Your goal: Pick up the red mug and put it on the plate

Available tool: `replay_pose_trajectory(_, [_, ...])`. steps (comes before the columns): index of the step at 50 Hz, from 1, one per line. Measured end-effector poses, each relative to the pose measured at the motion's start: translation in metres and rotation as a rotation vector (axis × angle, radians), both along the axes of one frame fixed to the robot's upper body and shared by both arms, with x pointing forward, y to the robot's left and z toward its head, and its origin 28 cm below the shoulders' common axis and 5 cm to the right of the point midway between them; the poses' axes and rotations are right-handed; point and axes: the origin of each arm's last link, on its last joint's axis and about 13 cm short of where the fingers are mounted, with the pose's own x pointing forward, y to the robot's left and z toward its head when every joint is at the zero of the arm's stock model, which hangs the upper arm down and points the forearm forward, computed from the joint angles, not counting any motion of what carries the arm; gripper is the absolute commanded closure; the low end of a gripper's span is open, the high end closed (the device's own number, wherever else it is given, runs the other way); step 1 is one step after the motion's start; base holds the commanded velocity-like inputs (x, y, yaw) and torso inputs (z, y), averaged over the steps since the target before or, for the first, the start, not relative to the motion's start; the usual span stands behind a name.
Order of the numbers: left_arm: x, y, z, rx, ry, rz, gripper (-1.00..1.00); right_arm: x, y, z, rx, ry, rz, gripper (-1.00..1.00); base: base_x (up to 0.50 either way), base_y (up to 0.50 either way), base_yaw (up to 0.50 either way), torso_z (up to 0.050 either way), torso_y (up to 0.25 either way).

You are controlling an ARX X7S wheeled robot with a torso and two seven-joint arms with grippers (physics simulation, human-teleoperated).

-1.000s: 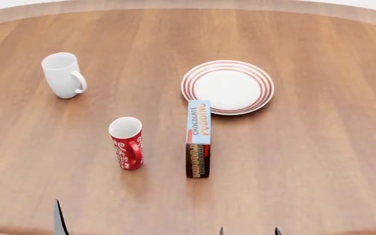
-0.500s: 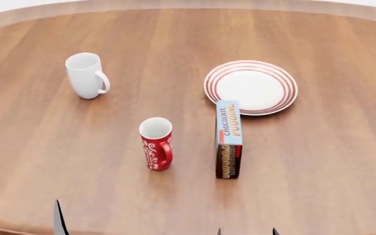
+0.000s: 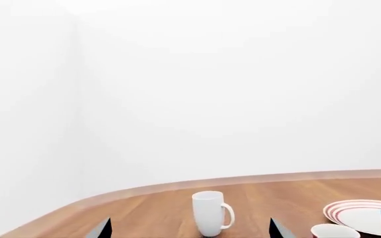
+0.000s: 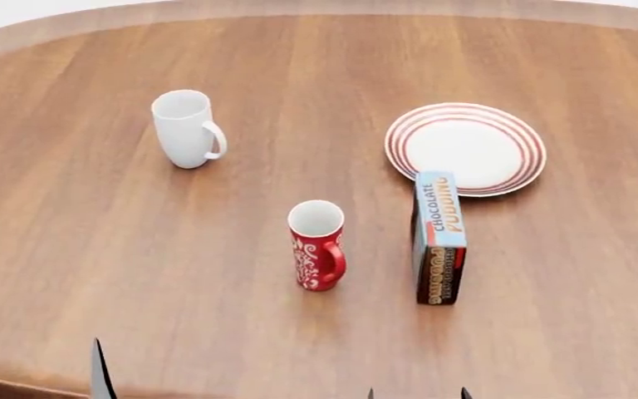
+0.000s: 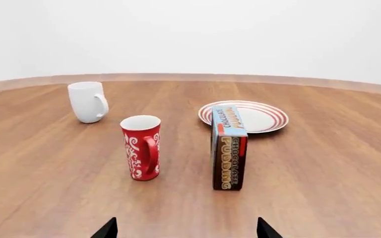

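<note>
On the wooden desk [image 4: 97,249] there were two mugs: one red mug [image 4: 318,245] and one plain white mug [image 4: 187,129]. There was also one plate [image 4: 465,148] and one chocolate pudding box [image 4: 438,237].

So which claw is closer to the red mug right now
The right one. The right claw sits at the table's near edge, just right of the red mug. The left claw is also at the near edge but much further off to the mug's left.
</note>
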Motion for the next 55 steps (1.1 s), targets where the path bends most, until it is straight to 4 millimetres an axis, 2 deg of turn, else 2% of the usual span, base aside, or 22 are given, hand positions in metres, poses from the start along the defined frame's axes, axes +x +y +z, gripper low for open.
replay_pose_trajectory(21, [0.0000,0.0000,0.0000,0.000,0.002,0.000,-1.00,0.0004,-0.0005,-0.0006,0.005,-0.002,-0.002,-1.00,0.00,0.20,0.00,0.000,0.000])
replay_pose_trajectory(39, [0.0000,0.0001,0.0000,0.000,0.002,-0.001,-1.00,0.0001,-0.0004,-0.0003,0.013,0.001,-0.007,-1.00,0.00,0.00,0.00,0.000,0.000])
replay_pose_trajectory(55, [-0.0001,0.0000,-0.0001,0.001,0.003,0.003,-1.00,-0.0002,-0.0006,-0.0005,0.019,-0.002,-0.002,-1.00,0.15,0.00,0.00,0.000,0.000])
